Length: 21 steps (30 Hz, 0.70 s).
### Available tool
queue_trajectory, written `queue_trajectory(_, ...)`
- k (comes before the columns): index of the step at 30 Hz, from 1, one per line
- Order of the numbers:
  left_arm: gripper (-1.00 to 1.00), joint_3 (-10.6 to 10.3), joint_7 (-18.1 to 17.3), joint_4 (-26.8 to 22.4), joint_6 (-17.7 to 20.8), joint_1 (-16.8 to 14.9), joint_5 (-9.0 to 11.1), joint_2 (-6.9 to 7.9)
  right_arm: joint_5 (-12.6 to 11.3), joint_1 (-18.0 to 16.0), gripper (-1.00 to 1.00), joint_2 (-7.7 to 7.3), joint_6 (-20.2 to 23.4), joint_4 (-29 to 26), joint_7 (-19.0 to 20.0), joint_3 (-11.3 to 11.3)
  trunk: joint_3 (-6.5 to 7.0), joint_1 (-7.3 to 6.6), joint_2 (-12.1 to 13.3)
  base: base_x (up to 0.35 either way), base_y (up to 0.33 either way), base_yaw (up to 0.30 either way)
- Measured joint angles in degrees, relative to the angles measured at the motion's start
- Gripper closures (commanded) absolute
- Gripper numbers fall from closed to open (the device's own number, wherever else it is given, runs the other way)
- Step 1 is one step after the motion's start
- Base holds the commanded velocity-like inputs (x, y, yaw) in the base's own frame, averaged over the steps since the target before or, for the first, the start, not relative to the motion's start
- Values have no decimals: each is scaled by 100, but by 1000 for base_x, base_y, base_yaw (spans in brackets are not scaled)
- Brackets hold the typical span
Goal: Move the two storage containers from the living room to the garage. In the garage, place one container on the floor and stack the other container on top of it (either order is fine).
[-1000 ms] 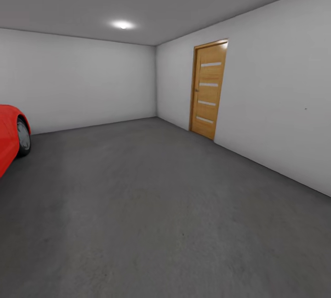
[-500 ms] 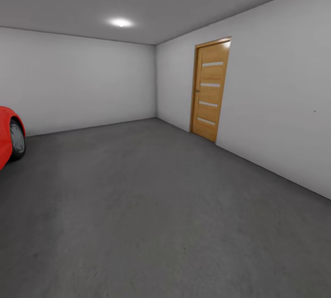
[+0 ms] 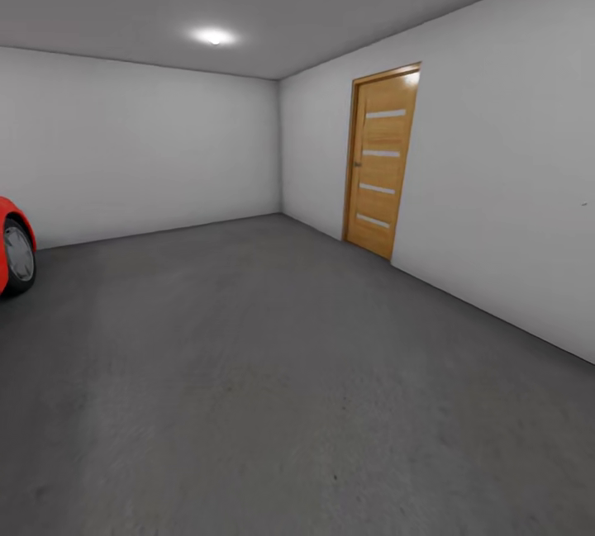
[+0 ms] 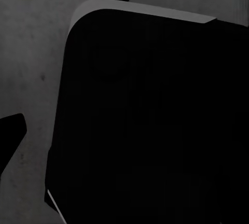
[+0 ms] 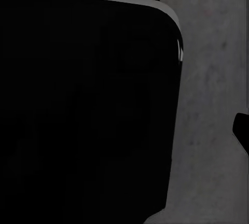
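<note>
Dark grey concrete floor [image 3: 273, 387] lay beside a closed wooden door [image 3: 380, 163] and red car [image 3: 12, 251]; claw states I couldn't tell.

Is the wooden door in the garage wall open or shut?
Shut. The wooden door sits flat within its frame in the white wall, and no gap or room beyond it shows.

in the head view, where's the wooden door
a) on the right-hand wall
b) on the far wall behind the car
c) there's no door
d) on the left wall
a: the wooden door sits in the white wall running along the right, past the far corner, while the red car is at the left edge.
</note>
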Motion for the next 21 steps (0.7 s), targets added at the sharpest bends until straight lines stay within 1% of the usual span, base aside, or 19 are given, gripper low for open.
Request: queue_trajectory(21, -100, 0, 0, -1, -1, 0, 0, -5, 2, 0, -100, -6, 0, 0, 2, 0, 0, 0, 0, 324, 0, 0)
